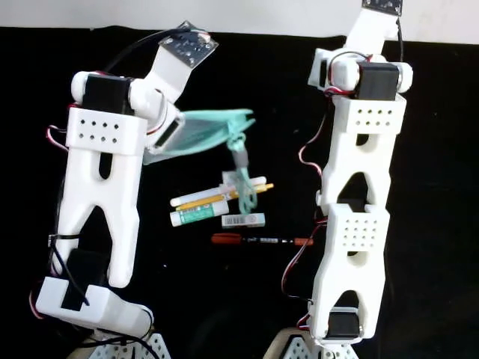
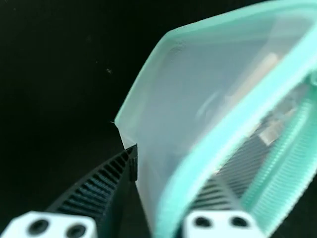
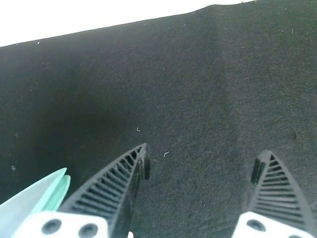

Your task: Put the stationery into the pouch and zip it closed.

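Observation:
My left gripper [image 1: 168,132] is shut on the end of a teal, see-through pouch [image 1: 200,133], which stretches to the right from it. In the left wrist view the pouch [image 2: 198,114] lies between the black ribbed fingers [image 2: 106,181]. A teal strap [image 1: 242,168] hangs from the pouch's far end over the stationery. That pile holds a yellow pencil [image 1: 258,188], a white pen [image 1: 196,199], a green-labelled tube [image 1: 197,216], a white eraser [image 1: 243,221] and a red pen [image 1: 258,240]. My right gripper [image 3: 200,166] is open over bare black cloth, with a pouch corner [image 3: 34,198] beside it.
Black cloth [image 1: 419,247] covers the table, and its white back edge [image 3: 74,20] shows beyond the right gripper. The right arm [image 1: 359,194] stands stretched toward the back, to the right of the stationery. The left arm [image 1: 101,187] stands to its left.

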Robot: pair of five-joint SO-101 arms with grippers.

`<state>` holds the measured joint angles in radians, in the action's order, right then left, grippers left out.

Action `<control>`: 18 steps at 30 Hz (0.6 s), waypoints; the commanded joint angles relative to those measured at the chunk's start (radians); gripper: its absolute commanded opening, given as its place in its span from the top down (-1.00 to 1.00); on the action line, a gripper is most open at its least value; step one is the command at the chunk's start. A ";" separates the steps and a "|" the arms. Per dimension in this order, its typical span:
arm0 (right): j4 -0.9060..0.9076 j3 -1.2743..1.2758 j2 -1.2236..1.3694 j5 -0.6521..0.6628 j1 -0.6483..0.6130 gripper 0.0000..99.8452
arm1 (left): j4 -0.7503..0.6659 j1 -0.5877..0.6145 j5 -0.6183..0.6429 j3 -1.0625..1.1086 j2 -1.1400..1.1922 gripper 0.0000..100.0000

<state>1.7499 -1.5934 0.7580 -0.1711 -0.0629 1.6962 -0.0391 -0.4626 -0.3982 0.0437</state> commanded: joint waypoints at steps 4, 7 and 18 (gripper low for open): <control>0.015 -0.001 -0.004 -0.009 0.007 0.34 | -0.098 -0.002 0.080 -0.013 -0.019 0.36; 0.015 -0.001 -0.002 -0.008 0.007 0.34 | -0.107 -0.002 0.124 -0.065 -0.019 0.38; 0.015 -0.013 0.048 -0.011 0.010 0.34 | -0.106 0.054 0.242 -0.127 -0.019 0.38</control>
<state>1.7499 -1.5934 0.8224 -0.1711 -0.0614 1.6057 -0.0207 -0.2386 -0.4795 0.0514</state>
